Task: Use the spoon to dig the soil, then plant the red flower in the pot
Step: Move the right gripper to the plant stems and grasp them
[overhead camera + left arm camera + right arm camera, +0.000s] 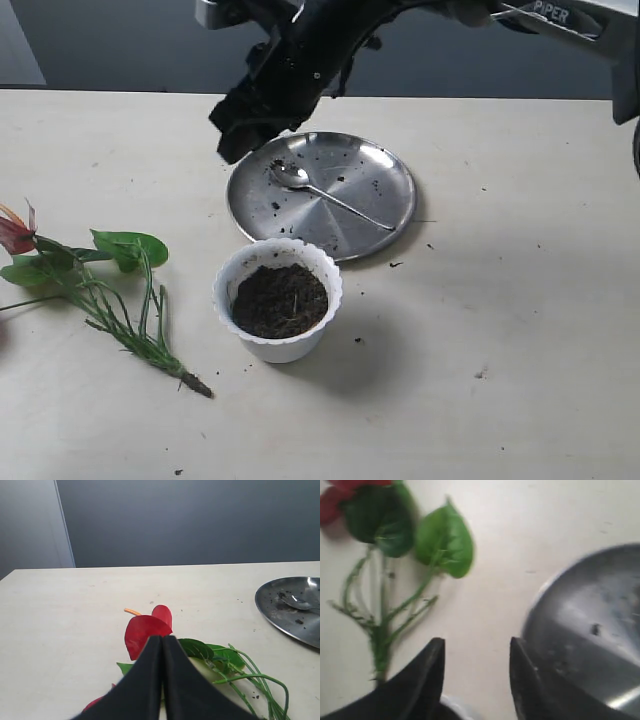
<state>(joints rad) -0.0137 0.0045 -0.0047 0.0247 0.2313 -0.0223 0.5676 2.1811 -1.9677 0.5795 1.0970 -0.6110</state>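
The white pot point(285, 348) stands at the table's middle, filled with dark soil point(280, 300). Behind it the spoon point(300, 180) lies on the steel plate point(365, 165), bowl to the left. The red flower point(90, 280) lies flat at the left, its bloom at the frame's edge. My right gripper point(232, 135) hangs open above the plate's left rim, holding nothing; its wrist view shows the open gripper point(475, 642) over bare table between the flower point(445, 540) and the plate point(590, 630). My left gripper point(162, 637) is shut, well above the table.
Loose soil crumbs dot the plate and the table near it point(396, 264). In the left wrist view the plate point(280, 610) with the spoon point(300, 601) sits at the far right. A grey wall rises behind the table's far edge.
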